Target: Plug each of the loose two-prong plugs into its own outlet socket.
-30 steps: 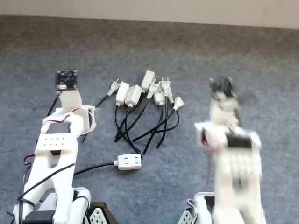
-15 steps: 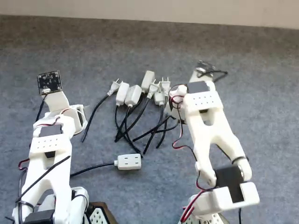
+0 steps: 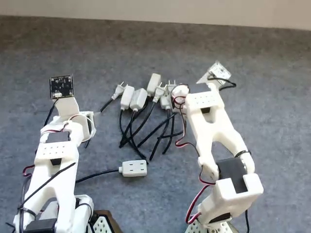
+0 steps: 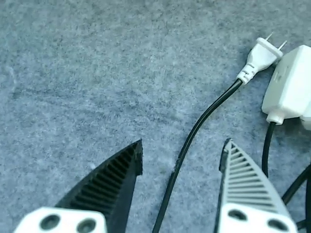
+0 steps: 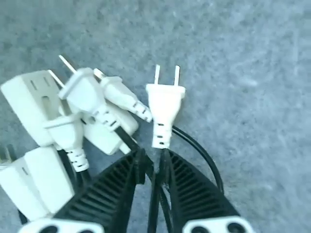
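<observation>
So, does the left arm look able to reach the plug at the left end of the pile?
Probably yes: the left gripper is open astride the black cord leading to that plug, with only bare carpet between. The white socket block beside it may crowd the grasp.

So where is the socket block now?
High view: the socket block lies on the carpet, between the left arm and right arm, below the tangle of cords.
</observation>
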Motion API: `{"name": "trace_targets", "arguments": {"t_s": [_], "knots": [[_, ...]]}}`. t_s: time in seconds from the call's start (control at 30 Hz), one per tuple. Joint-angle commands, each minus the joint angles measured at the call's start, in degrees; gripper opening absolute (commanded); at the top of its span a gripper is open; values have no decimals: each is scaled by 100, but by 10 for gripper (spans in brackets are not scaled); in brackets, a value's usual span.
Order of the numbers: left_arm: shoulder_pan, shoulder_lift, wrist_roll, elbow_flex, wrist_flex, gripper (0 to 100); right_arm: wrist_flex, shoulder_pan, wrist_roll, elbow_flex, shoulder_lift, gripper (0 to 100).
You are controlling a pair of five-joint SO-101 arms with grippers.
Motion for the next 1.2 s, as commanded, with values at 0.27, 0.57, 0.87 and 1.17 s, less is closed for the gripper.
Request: {"name": "trace_targets", "arguments": {"t_s": [0.27, 0.57, 0.87, 1.17], "knots": [[189, -110, -35, 4, -97, 270, -127, 251, -35, -295, -127, 71], [189, -110, -35, 57, -97, 270, -127, 268, -26, -295, -84, 151], [277, -110, -44, 84, -97, 270, -101, 330, -35, -910, 1182, 151], [286, -110, -44, 84, -105, 270, -75, 435, -26, -1086, 1349, 139]]}}
